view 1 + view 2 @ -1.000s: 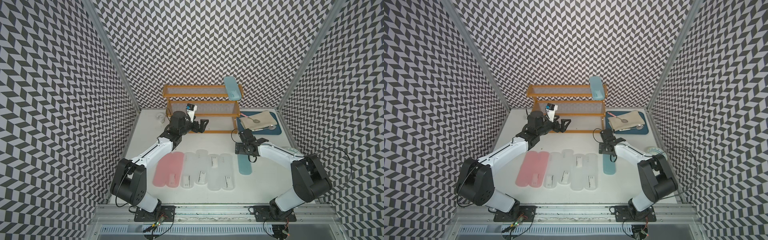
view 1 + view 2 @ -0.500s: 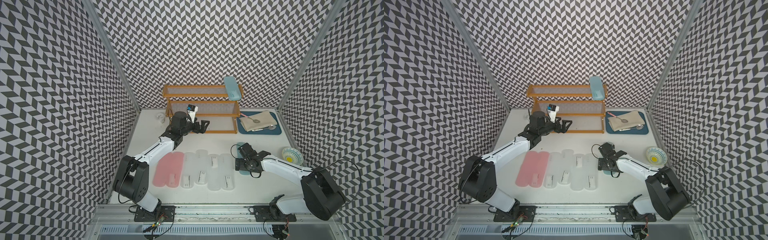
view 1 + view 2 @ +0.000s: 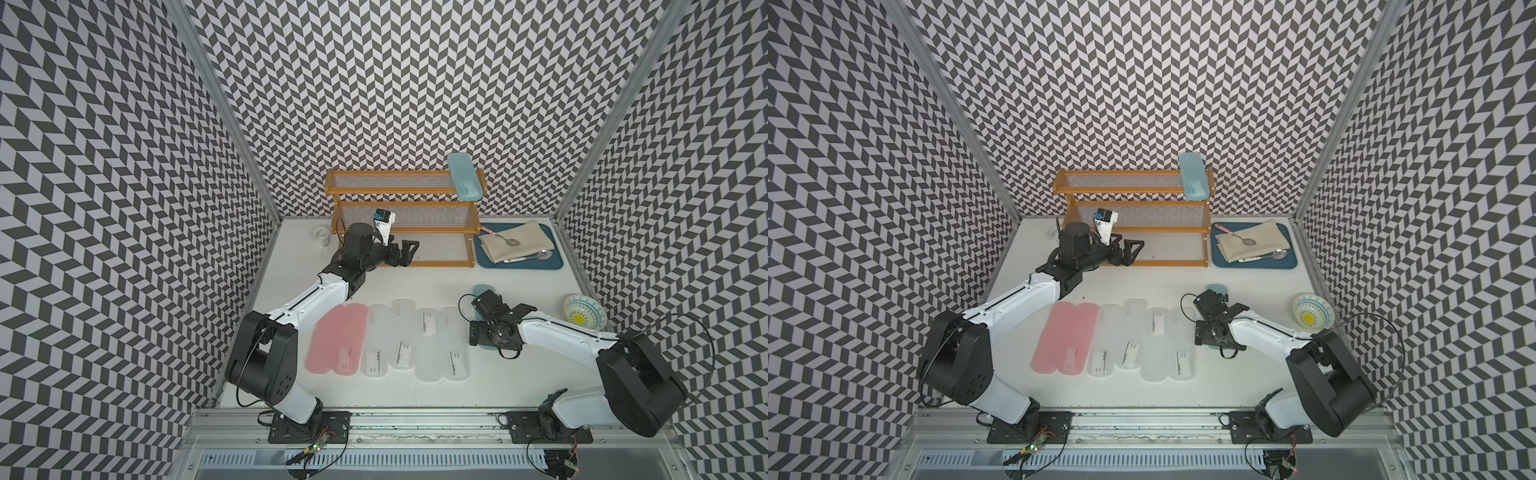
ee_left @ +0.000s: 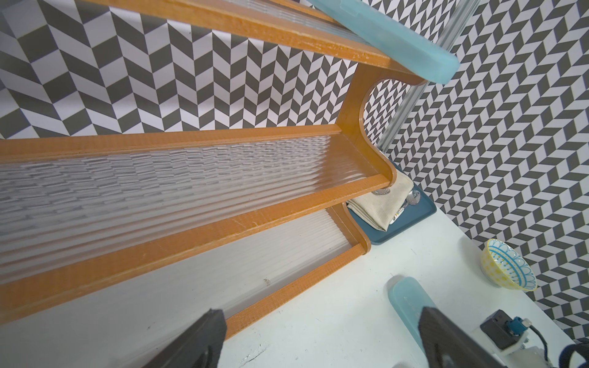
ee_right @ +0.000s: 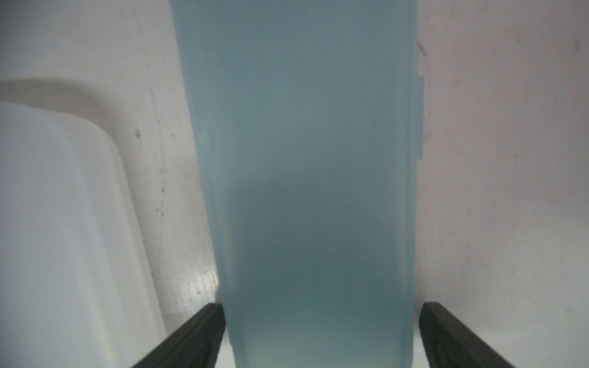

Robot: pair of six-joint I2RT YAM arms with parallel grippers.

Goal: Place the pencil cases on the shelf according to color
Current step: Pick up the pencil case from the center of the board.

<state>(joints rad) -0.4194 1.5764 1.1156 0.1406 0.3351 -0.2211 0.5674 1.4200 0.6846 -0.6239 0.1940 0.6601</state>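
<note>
Eight pencil cases, two arms. Six cases lie side by side on the white table (image 3: 415,282), two pink pencil cases (image 3: 332,336) and four frosted clear pencil cases (image 3: 430,357). The row runs away from the right gripper (image 5: 320,307) toward the left arm, and the nearest clear one sits just beside that gripper, apart from it.

The right gripper points down over the light blue pencil case (image 5: 302,127), which lies flat on the table. Its jaws are spread wide, one on each long edge of the case. The wrist view does not settle whether the fingers (image 5: 204,334) touch the sides. In both top views only the far end of this case shows beyond the gripper.

The left gripper (image 3: 409,253) is released and empty, its jaws spread, just in front of the lowest tier of the wooden shelf (image 3: 399,193). A second light blue pencil case (image 3: 464,176) rests across the top tier, at the end of the shelf farthest from the left gripper, overhanging the front rail.

Beyond the right gripper, beside the shelf, a dark blue tray (image 3: 552,266) holds a folded beige cloth (image 3: 519,243) and two spoons (image 3: 509,240). A patterned bowl (image 3: 584,318) stands on the table on the outer side of the right arm.
</note>
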